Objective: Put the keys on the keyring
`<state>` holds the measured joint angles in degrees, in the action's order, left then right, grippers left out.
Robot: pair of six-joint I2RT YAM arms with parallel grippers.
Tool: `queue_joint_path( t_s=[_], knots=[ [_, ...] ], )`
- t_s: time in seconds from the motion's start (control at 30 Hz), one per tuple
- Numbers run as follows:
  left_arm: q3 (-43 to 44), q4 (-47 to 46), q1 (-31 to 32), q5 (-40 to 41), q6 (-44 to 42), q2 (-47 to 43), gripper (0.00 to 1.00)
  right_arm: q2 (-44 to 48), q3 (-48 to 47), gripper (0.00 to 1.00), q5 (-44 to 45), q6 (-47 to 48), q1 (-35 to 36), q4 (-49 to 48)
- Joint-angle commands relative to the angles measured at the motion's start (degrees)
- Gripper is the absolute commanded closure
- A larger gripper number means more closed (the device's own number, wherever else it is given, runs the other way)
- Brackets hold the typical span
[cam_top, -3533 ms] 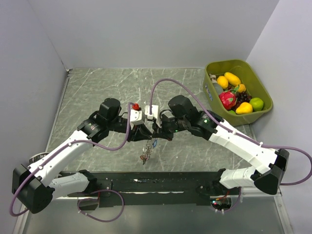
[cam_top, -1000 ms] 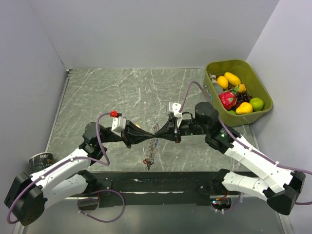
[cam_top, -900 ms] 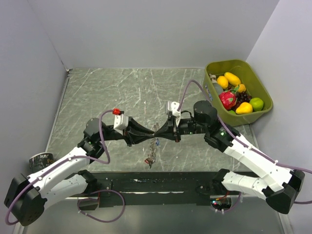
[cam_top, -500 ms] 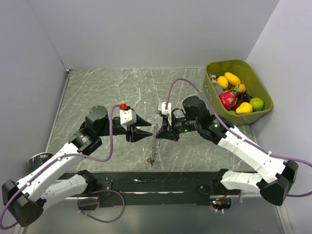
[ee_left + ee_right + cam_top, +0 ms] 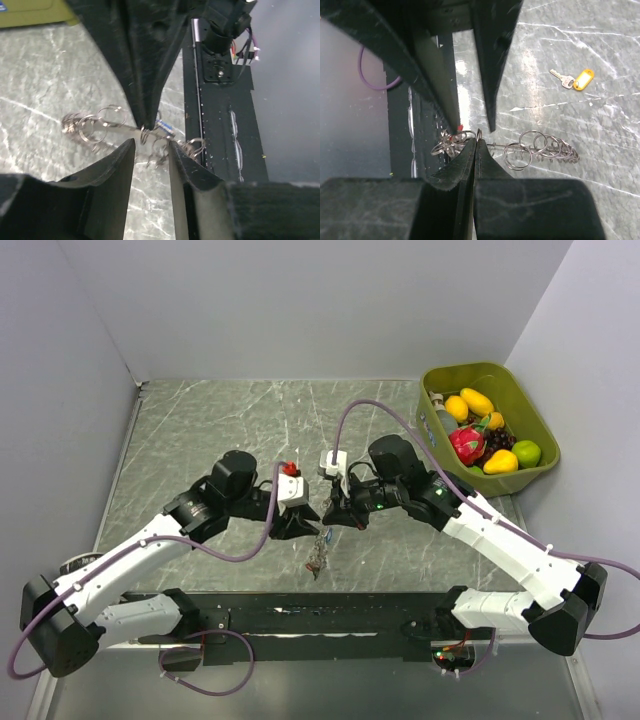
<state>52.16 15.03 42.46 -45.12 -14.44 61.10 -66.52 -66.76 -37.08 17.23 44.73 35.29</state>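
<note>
Thin silver wire keyring [image 5: 560, 150] with small rings, trailing toward 6 o'clock from right end effector [image 5: 476, 137], pressed together and pinching its wire, left end effector [image 5: 150, 145] partly spread astride that wire.

Keyring [image 5: 318, 550] centre, above table [image 5: 200, 440]; bin [image 5: 478, 367] back right.

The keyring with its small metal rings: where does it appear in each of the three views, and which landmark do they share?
Top external: the keyring hangs just below the centre, under the right gripper.
Left wrist: the keyring stretches sideways across the centre.
Right wrist: the keyring is at lower centre, running to the right.
Shared landmark: the shut right gripper, which pinches it in every view.
</note>
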Motion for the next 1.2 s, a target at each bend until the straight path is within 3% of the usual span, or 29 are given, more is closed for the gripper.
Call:
queue_joint_path(
  t_s=[0.0,0.37,0.67,0.73,0.8,0.9,1.17],
  knots=[
    [2.5,-2.1,1.7,-1.6,-1.5,1.4,0.63,1.7,-1.4,1.00,-1.1,0.3,0.4,-2.5],
    [4.9,0.2,2.7,-0.3,-3.1,3.7,0.97,2.2,-0.8,1.00,-0.7,0.3,0.4,-2.9],
    [2.2,-3.9,2.7,1.7,-1.7,0.9,0.99,3.0,-0.1,1.00,1.2,-1.4,0.3,-5.0],
    [0.5,-7.0,2.7,2.7,0.7,-0.1,0.99,4.5,1.3,0.76,4.4,-3.4,0.4,-7.7],
    [-2.8,-14.1,2.7,3.4,4.9,-1.8,0.99,6.7,3.6,0.59,6.0,-5.0,0.2,-10.5],
    [-7.8,-25.1,2.7,4.7,10.8,-3.6,0.99,10.2,6.4,0.43,9.2,-7.0,-0.3,-12.9],
    [-18.4,-45.9,2.7,9.3,20.6,-8.5,0.99,16.2,10.7,0.41,5.3,-7.9,-2.1,-15.7]
  ],
)
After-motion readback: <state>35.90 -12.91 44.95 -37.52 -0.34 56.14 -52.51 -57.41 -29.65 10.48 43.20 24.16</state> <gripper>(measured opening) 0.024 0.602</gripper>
